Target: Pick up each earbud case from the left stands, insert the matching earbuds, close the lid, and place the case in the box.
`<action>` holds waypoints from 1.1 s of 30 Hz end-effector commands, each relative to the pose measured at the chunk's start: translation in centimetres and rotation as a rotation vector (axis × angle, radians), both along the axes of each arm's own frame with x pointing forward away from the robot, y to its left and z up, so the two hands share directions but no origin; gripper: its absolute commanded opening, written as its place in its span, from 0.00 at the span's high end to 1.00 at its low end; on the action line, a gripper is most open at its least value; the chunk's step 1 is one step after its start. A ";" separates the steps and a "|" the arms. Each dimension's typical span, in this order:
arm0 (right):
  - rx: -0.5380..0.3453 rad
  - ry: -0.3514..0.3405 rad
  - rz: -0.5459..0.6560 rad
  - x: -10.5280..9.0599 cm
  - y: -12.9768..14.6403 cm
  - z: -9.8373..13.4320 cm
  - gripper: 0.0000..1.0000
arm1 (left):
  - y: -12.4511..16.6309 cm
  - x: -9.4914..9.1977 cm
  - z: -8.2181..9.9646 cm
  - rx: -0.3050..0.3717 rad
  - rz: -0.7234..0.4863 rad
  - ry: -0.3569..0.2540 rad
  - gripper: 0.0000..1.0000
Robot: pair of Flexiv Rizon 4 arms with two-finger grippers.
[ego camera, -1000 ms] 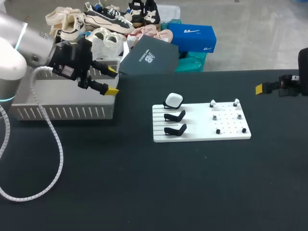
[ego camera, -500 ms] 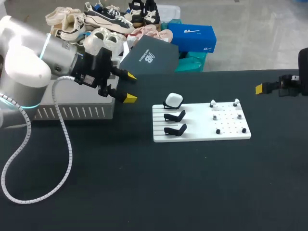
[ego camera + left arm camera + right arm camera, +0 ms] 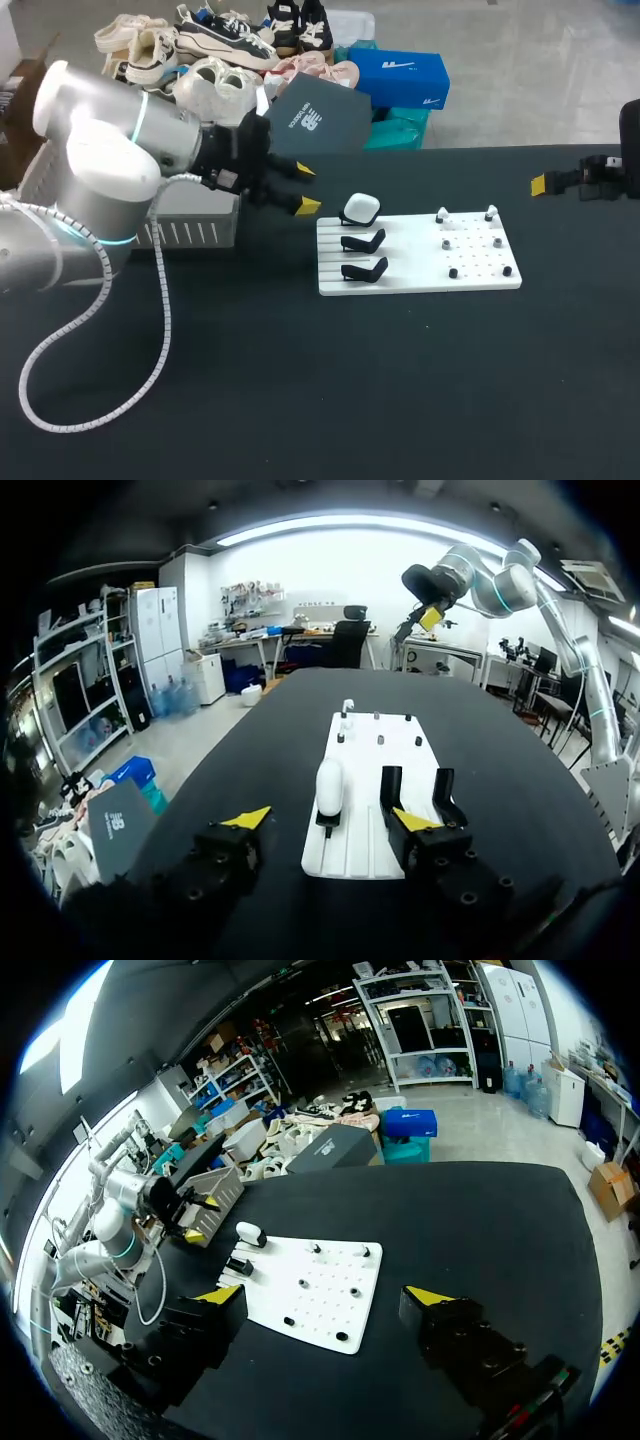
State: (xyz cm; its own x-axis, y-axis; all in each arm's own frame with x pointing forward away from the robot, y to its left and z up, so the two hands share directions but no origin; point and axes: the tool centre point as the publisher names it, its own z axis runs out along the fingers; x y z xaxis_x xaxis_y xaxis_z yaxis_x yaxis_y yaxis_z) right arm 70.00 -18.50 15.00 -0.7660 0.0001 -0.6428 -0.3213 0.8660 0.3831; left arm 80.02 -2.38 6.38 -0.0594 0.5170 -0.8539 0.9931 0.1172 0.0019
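Observation:
A white earbud case [image 3: 361, 209] sits on the rearmost of three stands at the left end of a white board [image 3: 420, 272]. The two other black stands [image 3: 365, 243] are empty. Two white earbuds [image 3: 441, 215] stand on pegs at the board's far right part. My left gripper [image 3: 306, 189] hovers open just left of the case, nothing between its fingers. In the left wrist view the case [image 3: 329, 783] is just ahead of the left gripper [image 3: 331, 819]. My right gripper [image 3: 322, 1295] stands open over the table, near the board's back right corner.
The grey slatted box [image 3: 200, 230] stands at the table's back left, partly hidden behind my left arm. The arm's white coiled cable [image 3: 100, 350] hangs in a loop over the front left of the black table.
My left arm has swung right, from over the grey box to just beside the white case on the board. The right arm has not moved.

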 end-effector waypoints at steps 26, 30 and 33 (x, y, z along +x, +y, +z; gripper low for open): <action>0.000 0.000 0.000 0.0 0.0 0.0 0.00 | -4.0 0.1 -2.4 -0.042 -0.022 0.033 0.40; 0.000 0.000 0.000 0.0 0.0 0.0 0.00 | -4.5 0.1 -2.6 -0.045 -0.019 0.033 0.49; 0.000 0.000 0.000 0.0 0.0 0.0 0.00 | -4.8 0.2 -2.8 -0.044 -0.018 0.033 0.51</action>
